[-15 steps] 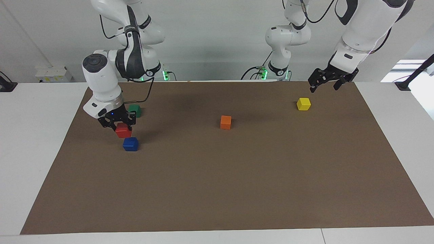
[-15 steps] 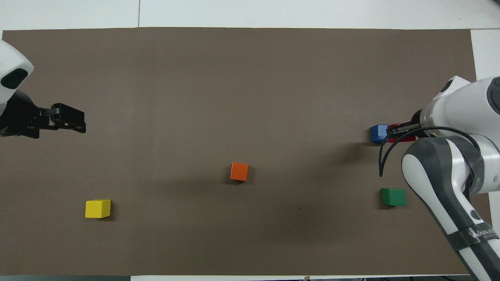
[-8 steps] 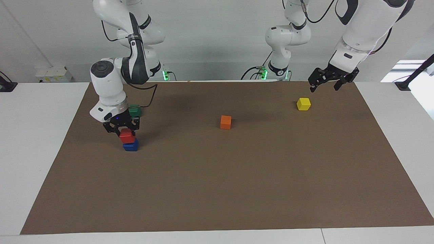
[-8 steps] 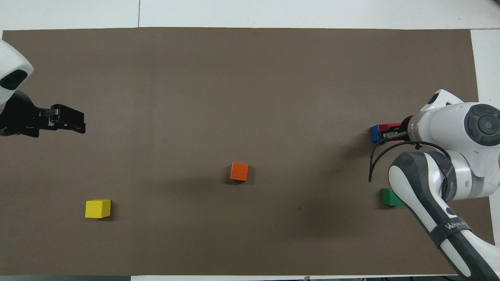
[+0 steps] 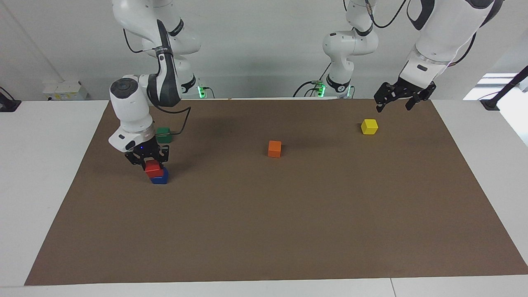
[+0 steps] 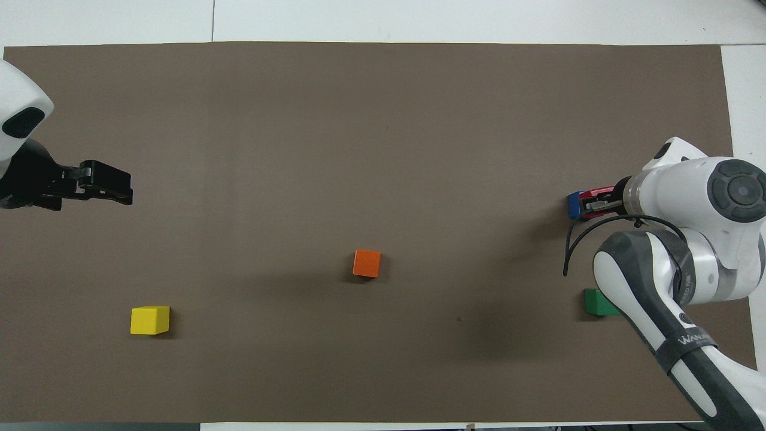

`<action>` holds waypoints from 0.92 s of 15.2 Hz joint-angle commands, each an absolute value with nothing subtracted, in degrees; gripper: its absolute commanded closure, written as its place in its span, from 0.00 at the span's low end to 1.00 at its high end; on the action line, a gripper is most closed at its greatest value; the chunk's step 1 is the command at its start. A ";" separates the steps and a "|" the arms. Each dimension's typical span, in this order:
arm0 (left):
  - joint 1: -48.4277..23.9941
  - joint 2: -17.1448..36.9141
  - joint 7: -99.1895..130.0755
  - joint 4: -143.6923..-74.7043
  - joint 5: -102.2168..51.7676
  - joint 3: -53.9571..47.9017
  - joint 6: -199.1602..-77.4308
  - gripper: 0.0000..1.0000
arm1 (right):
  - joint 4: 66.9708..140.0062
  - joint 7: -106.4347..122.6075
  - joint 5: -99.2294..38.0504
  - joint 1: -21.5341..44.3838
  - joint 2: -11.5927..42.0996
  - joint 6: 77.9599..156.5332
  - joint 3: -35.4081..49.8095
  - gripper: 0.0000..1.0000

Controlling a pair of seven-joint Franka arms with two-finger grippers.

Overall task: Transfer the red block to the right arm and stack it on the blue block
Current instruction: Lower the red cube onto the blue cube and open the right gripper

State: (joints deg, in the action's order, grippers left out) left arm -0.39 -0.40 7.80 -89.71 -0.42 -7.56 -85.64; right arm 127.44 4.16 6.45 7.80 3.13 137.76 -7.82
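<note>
Brown matting covers the white table (image 5: 41, 165). On it, the right gripper (image 5: 151, 159) pinches the red block (image 5: 153, 168), which sits on the blue block (image 5: 159, 177) toward the right arm's end of the table. Nearer to the robots than the blue block lies a green block (image 5: 164, 134). An orange block (image 5: 274, 148) rests well apart from the blue block, toward the table's middle. Above the mat near a yellow block (image 5: 369, 126), the left gripper (image 5: 395, 99) waits with its fingers spread.
</note>
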 commanded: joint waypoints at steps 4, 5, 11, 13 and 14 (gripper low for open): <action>-0.79 -0.53 7.21 -89.12 -1.32 -7.21 -85.34 0.00 | 127.09 2.99 4.05 6.68 3.52 137.99 -7.03 0.01; -0.79 -0.61 7.29 -89.12 -1.32 -7.21 -85.34 0.00 | 126.48 2.99 3.96 6.77 3.52 137.47 -7.03 0.00; -0.97 -2.11 7.47 -89.38 -1.23 -6.77 -84.90 0.00 | 119.81 5.35 3.96 7.03 0.54 124.39 -7.12 0.00; -0.97 -2.11 7.47 -89.38 -1.23 -6.77 -84.90 0.00 | 114.55 5.89 4.04 6.77 -1.22 116.67 -7.12 0.00; -0.97 -2.11 7.47 -89.38 -1.23 -6.68 -84.90 0.00 | 111.91 5.98 4.04 6.77 -1.67 112.89 -7.12 0.00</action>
State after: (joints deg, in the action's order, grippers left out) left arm -0.40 -1.70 7.80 -89.60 -0.43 -7.46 -85.60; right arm 116.52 4.17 4.99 7.79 0.06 119.59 -7.74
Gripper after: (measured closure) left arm 0.000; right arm 0.000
